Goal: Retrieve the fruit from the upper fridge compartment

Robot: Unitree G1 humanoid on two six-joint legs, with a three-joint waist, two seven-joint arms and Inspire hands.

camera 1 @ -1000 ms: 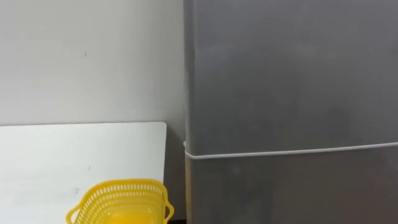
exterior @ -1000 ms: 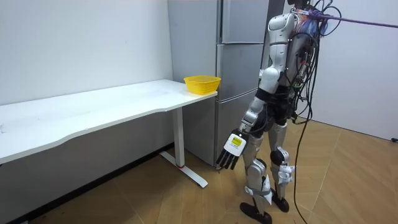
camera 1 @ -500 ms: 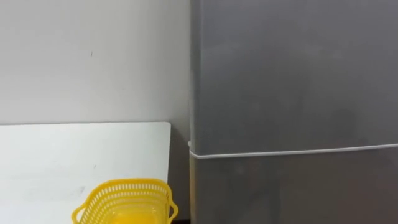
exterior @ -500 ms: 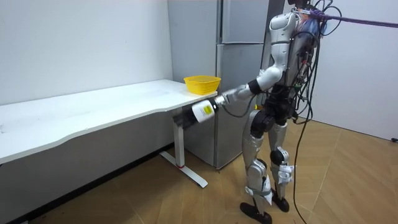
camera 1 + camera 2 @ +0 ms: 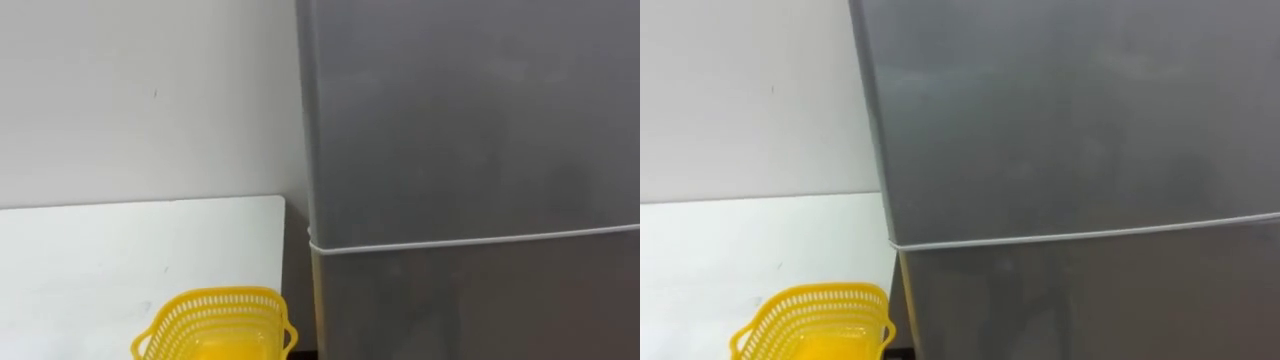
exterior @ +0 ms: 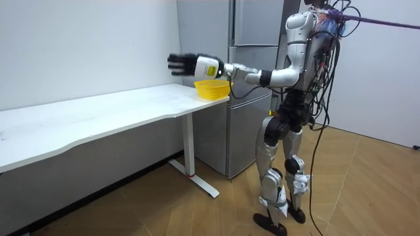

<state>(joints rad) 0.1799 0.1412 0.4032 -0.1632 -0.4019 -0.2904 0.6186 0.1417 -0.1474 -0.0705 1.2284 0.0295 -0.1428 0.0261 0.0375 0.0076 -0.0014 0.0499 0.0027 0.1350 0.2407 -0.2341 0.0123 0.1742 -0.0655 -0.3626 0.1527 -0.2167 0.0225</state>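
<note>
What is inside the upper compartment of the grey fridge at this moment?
The contents cannot be seen, because the upper door is closed. Its plain grey front is visible, down to the pale seam that separates it from the lower door.

fridge [image 5: 470, 120]: 1 | yellow basket [image 5: 172, 322]: 1 | white table [image 5: 100, 250]: 1

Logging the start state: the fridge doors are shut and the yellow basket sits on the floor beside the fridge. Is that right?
Not quite. The yellow basket sits on the white table, at its end beside the fridge, not on the floor; the room view shows this. The fridge doors are shut, as stated.
</note>
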